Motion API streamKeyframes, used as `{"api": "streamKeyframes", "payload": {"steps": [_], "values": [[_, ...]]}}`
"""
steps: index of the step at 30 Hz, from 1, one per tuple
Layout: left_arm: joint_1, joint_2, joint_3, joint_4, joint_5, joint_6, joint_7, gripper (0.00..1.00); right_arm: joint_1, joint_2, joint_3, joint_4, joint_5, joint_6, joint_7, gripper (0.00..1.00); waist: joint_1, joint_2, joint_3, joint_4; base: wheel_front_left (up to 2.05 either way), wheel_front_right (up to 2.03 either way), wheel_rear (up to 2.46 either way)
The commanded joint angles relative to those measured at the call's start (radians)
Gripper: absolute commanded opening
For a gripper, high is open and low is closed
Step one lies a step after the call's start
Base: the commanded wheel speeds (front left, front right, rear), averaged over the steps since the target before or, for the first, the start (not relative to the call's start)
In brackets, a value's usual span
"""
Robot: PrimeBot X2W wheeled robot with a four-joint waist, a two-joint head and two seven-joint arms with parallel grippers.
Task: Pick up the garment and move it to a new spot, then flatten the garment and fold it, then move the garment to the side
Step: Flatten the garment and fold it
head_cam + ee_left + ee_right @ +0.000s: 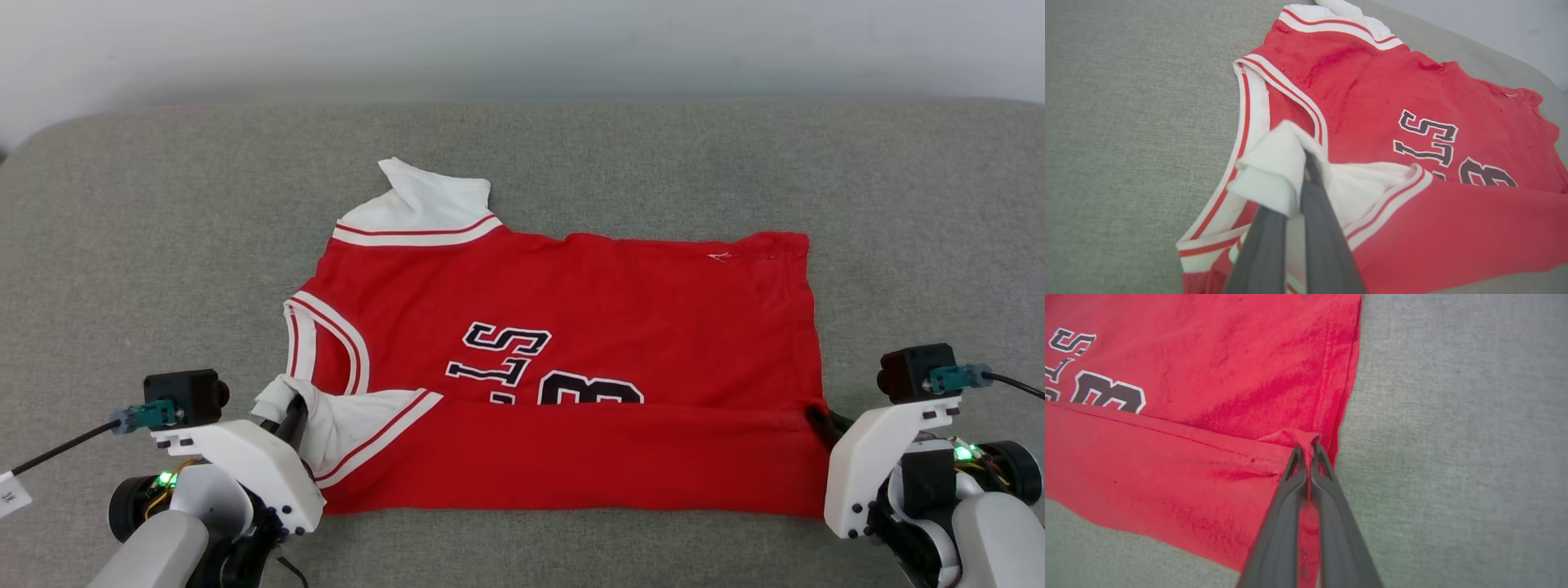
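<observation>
The garment (588, 294) lies sideways on the grey cushion (122, 245). Its long axis runs from my left gripper (291, 418), clamped on the white sleeve (1274, 171), to my right gripper (819, 418), pinched shut on the hem corner (1294, 437). I judge the uncovered half lies straight beyond both claws

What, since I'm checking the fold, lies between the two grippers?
The garment: its folded-over near flap runs from the left gripper, shut on the white sleeve, to the right gripper, shut on the hem corner. The head view shows it.
</observation>
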Motion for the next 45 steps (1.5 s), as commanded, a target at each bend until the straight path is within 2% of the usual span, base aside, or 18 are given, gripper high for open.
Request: {"api": "streamKeyframes", "payload": {"steps": [1,2,3,4,5,6,11,15,19,20,26,34,39,45], "values": [[-0.027,-0.007,-0.007,0.032,-0.002,-0.015,0.011,0.0,-0.033,-0.006,0.014,0.037,0.009,-0.001,-0.035,0.0,-0.0003,0.0,0.022,-0.004,0.0,0.0,0.0],[-0.039,-0.011,-0.01,0.056,-0.004,-0.024,0.011,0.0,-0.043,-0.011,0.023,0.068,0.002,-0.001,-0.05,0.08,-0.0003,0.0,0.026,-0.004,0.0,0.0,0.0],[-0.047,-0.016,-0.015,0.075,-0.006,-0.032,0.017,0.07,-0.052,-0.011,0.031,0.095,0.001,-0.001,-0.063,0.3,-0.0003,0.0,0.027,-0.004,0.0,0.0,0.0],[-0.055,-0.023,-0.02,0.094,-0.009,-0.039,0.022,0.42,-0.065,-0.008,0.036,0.121,0.006,-0.001,-0.078,0.45,-0.0003,0.0,0.029,-0.004,0.0,0.0,0.0],[-0.064,-0.029,-0.022,0.111,-0.012,-0.045,0.023,0.81,-0.073,-0.009,0.041,0.149,0.008,-0.001,-0.086,0.75,-0.0003,0.0,0.03,-0.003,0.0,0.0,0.0],[-0.071,-0.035,-0.022,0.128,-0.011,-0.049,0.02,1.0,-0.075,-0.01,0.05,0.173,0.009,-0.001,-0.097,1.0,-0.0003,0.0,0.029,-0.002,0.0,0.0,0.0],[-0.085,-0.056,-0.025,0.199,-0.014,-0.063,0.0,1.0,-0.084,-0.014,0.075,0.242,0.028,-0.001,-0.193,1.0,-0.0003,0.0,0.009,-0.005,0.0,0.0,0.0],[-0.069,-0.042,-0.009,0.217,-0.023,-0.065,-0.017,1.0,-0.073,-0.02,0.076,0.216,0.045,-0.001,-0.333,1.0,-0.0003,0.0,-0.024,-0.01,0.0,0.0,0.0],[-0.042,-0.005,0.007,0.189,-0.03,-0.05,-0.005,1.0,-0.043,-0.021,0.075,0.165,0.036,-0.001,-0.463,1.0,-0.0003,0.0,-0.069,-0.017,0.0,0.0,0.0],[-0.042,-0.005,0.007,0.189,-0.03,-0.05,-0.005,1.0,-0.043,-0.021,0.075,0.165,0.036,-0.001,-0.463,1.0,-0.0003,0.0,-0.069,-0.017,0.0,0.0,0.0],[0.011,0.099,0.012,0.069,-0.041,-0.023,0.091,1.0,0.017,-0.001,0.091,0.055,0.0,-0.001,-0.58,1.0,-0.0003,0.0,-0.117,-0.033,0.0,0.0,0.0],[0.085,0.243,-0.008,-0.098,-0.083,0.027,0.298,1.0,0.118,0.048,0.066,-0.11,-0.06,-0.001,-0.59,1.0,-0.0003,0.0,-0.122,-0.063,0.0,0.0,0.0],[0.126,0.266,-0.019,-0.105,-0.11,0.057,0.364,1.0,0.158,0.073,0.051,-0.181,-0.078,-0.001,-0.591,1.0,-0.0003,0.0,-0.098,-0.098,0.0,0.0,0.0],[0.128,0.254,-0.014,-0.045,-0.142,0.039,0.378,1.0,0.16,0.098,0.051,-0.207,-0.062,-0.001,-0.59,1.0,-0.0003,0.0,-0.044,-0.14,0.0,0.0,0.0]]}}
